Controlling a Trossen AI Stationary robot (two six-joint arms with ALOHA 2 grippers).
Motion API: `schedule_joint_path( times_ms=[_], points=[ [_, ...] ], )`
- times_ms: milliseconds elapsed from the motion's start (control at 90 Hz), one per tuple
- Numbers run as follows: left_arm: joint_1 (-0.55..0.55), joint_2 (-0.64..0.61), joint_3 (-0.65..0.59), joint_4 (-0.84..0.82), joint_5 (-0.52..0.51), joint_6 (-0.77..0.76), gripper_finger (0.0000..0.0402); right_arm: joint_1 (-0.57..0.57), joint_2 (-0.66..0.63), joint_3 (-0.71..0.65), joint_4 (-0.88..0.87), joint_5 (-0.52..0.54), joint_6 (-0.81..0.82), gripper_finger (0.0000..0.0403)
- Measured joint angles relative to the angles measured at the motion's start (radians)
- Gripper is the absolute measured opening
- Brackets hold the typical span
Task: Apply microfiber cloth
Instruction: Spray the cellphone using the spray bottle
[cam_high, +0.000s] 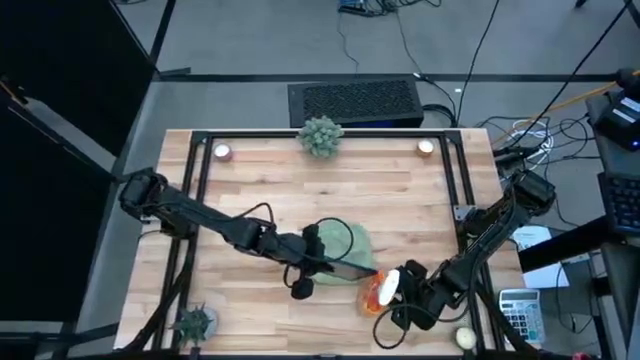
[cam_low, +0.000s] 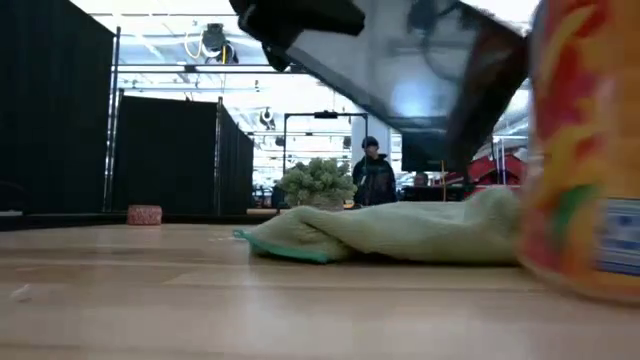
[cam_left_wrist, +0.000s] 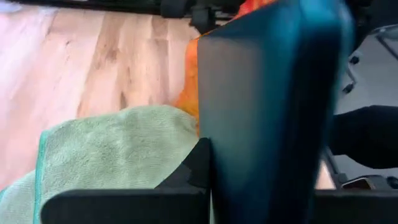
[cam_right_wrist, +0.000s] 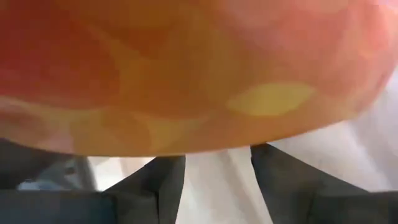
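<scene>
The cloth (cam_high: 352, 245) was found lying crumpled on the wooden counter (cam_high: 400, 190), toward its front middle; in the low view the cloth (cam_low: 400, 232) was seen bunched in folds with a teal edge.

The left end effector (cam_high: 322, 262) was observed over the cloth, clenched on a dark tablet (cam_high: 345, 268). The tablet was held tilted above the cloth; in the left wrist view the tablet (cam_left_wrist: 267, 106) stood between the fingers (cam_left_wrist: 186, 177), with the cloth (cam_left_wrist: 118, 152) beneath. Contact between tablet and cloth could not be determined.

The right end effector (cam_high: 400, 300) was recorded at the front right of the counter, next to an orange bottle (cam_high: 378, 290) with a white cap. In the right wrist view the bottle (cam_right_wrist: 186, 68) filled the frame above the parted fingers (cam_right_wrist: 155, 180); whether it was grasped could not be told. A label was noted on the bottle (cam_low: 585, 150) in the low view, but no writing was legible.

A spiky plant ball (cam_high: 321, 135) was noted at the far edge.
</scene>
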Motion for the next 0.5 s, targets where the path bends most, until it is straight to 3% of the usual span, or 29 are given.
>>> schedule_joint_path(
  times_ms=[344, 500],
  points=[
    [-0.005, -0.059, 0.000, -0.183, -0.064, -0.004, 0.0008, -0.065, -0.009, 0.000, -0.004, -0.010, -0.079, 0.0169],
    [-0.005, -0.112, -0.001, -0.179, -0.085, -0.003, 0.0008, -0.065, -0.044, 0.000, -0.004, -0.020, -0.077, 0.0169]
  ],
)
